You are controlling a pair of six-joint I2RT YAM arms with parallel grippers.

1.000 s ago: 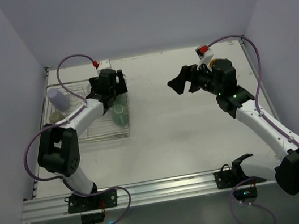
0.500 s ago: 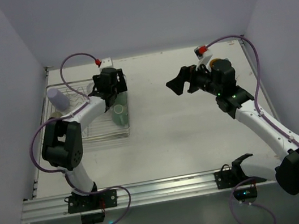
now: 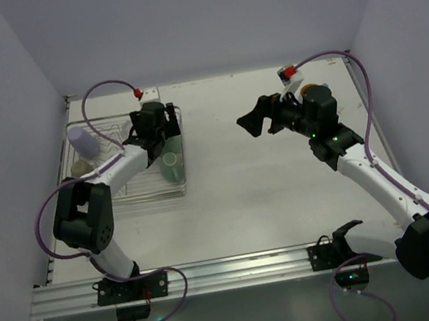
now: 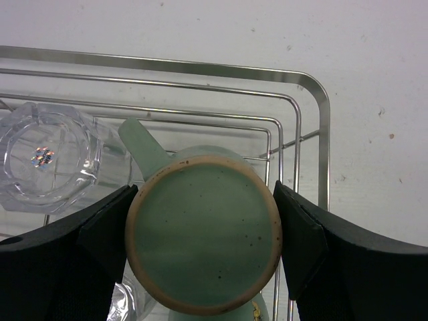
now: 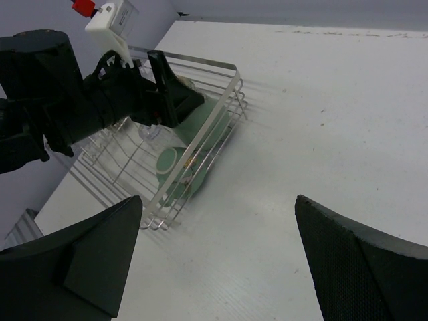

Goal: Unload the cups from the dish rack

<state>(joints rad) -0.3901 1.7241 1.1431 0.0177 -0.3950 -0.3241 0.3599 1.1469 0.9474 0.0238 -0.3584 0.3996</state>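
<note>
The silver wire dish rack [image 3: 141, 191] stands at the far left of the table. My left gripper [image 3: 152, 131] is inside its far right corner, its fingers [image 4: 100, 234] pressed on both sides of an upside-down mint-green mug [image 4: 204, 241]. A second mint-green mug [image 3: 171, 165] stands in the rack just nearer to me. A clear glass [image 4: 45, 157] sits left of the held mug. A lavender cup [image 3: 82, 141] and a beige cup [image 3: 81, 167] stand at the rack's left end. My right gripper [image 3: 265, 116] is open and empty, held above the table's middle right.
The right wrist view shows the rack [image 5: 200, 157], the second mug [image 5: 170, 167] and the left arm [image 5: 60, 100] beyond bare white table [image 5: 321, 154]. Purple walls close in the table on three sides. A metal rail [image 3: 241, 267] runs along the near edge.
The left gripper has closed slightly over the rack's far right corner and stays on the mint-green mug. The right arm has hardly moved.
</note>
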